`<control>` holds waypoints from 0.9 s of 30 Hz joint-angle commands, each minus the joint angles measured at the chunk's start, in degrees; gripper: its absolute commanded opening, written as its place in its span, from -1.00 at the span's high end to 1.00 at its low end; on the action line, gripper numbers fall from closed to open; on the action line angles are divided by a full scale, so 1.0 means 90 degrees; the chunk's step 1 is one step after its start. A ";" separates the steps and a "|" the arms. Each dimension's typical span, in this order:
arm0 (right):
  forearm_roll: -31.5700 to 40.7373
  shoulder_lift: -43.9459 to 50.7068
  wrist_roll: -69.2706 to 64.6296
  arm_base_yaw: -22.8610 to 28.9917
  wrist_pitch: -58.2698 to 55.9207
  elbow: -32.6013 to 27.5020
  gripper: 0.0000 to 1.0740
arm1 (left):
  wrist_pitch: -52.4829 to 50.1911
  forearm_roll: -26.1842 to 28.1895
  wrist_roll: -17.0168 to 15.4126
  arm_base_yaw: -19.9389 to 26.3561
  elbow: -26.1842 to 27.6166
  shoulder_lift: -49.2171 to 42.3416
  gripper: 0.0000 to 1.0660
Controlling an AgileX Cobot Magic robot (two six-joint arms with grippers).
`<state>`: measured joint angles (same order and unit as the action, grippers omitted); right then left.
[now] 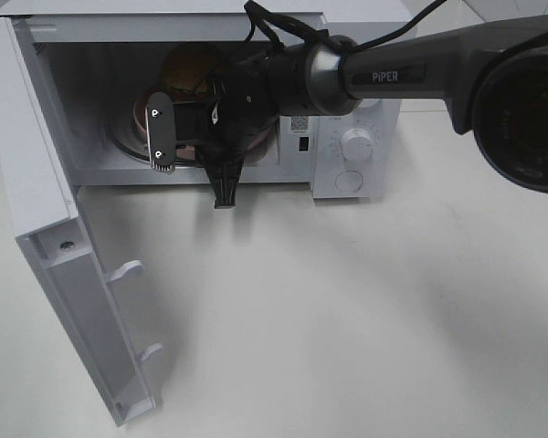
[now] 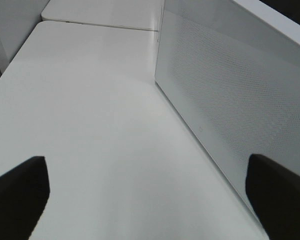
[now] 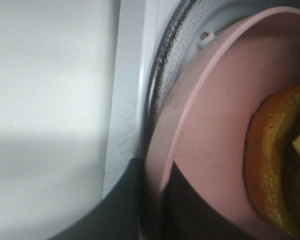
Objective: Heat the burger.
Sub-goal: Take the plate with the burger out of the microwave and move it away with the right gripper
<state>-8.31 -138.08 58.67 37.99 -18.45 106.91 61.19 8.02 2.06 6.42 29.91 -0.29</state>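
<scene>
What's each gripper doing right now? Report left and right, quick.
Left gripper: open, holding nothing, beside the microwave door.
Right gripper: shut on the rim of the pink plate carrying the burger, inside the microwave.

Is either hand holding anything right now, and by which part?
The right hand pinches the pink plate at its rim, burger on it. The left hand is open, holding nothing.

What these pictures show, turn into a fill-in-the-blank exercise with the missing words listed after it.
1. The burger lies on a plate whose colour is ____.
2. The door of the microwave stands ____.
3. The fingers of the right end effector sit on either side of the plate's ____.

Missing words: pink; open; rim.
</scene>
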 commanded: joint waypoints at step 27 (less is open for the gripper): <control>-0.0025 0.1592 0.1483 0.0407 0.0172 -0.1763 1.00 | -0.0045 0.0000 -0.0013 0.0013 -0.0019 -0.0032 -0.88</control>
<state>-7.79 -127.20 70.65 41.37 -22.57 94.02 61.19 8.02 2.06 6.42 29.91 -0.29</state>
